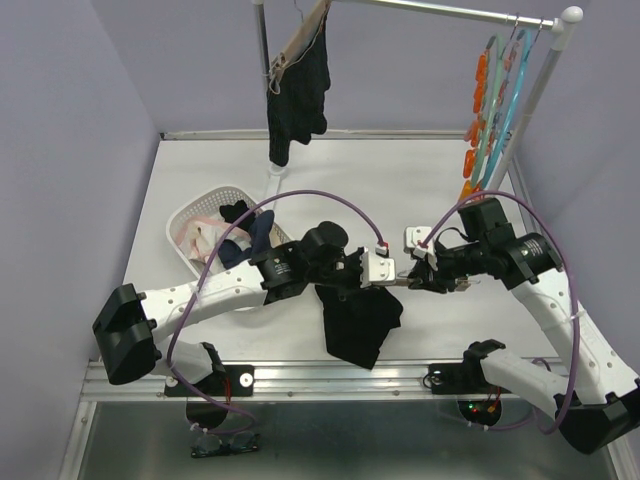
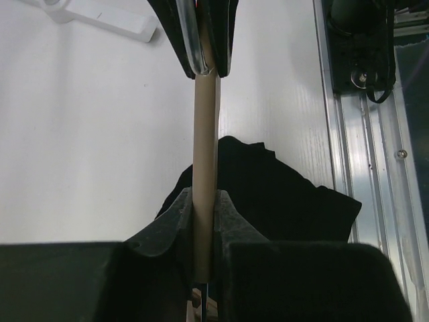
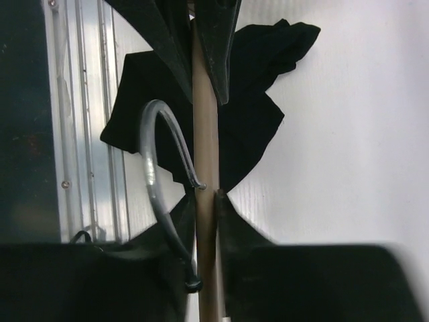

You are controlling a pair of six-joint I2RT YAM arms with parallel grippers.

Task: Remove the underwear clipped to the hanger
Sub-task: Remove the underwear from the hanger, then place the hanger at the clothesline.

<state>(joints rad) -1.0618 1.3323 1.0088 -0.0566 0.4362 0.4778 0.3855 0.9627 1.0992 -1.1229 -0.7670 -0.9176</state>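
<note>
Across the whole scene, a white table (image 1: 430, 180), with a metal clothes rail (image 1: 440, 10) over its far edge. Two robot arms reaching in from the near corners and meeting just near of centre.

Two large dark garments in view. Far black shorts (image 1: 298, 90) hanging from a wooden hanger (image 1: 300, 35) at the rail's left end. Near black shorts (image 1: 360, 320) lying crumpled on the table by its near edge, directly below the two wrists; impossible to tell whether still clipped.

One container: a white slatted basket (image 1: 185, 215) on the left of the table, behind the left arm. Inside, at least three smaller garments heaped together: a black piece (image 1: 235, 212), a navy piece (image 1: 258, 235) and a white-pink piece (image 1: 195, 238).

At the rail's right end, a bunch of coloured hangers (image 1: 495, 100) in teal and pink with orange clips, too tightly packed to count.

Between the arms, one beige hanger (image 2: 204, 134), held level above the near shorts. Left gripper (image 2: 204, 198) pinched tight on its bar. Right gripper (image 3: 203, 194) opening around the same bar, just beside the grey metal hook (image 3: 157, 168).
</note>
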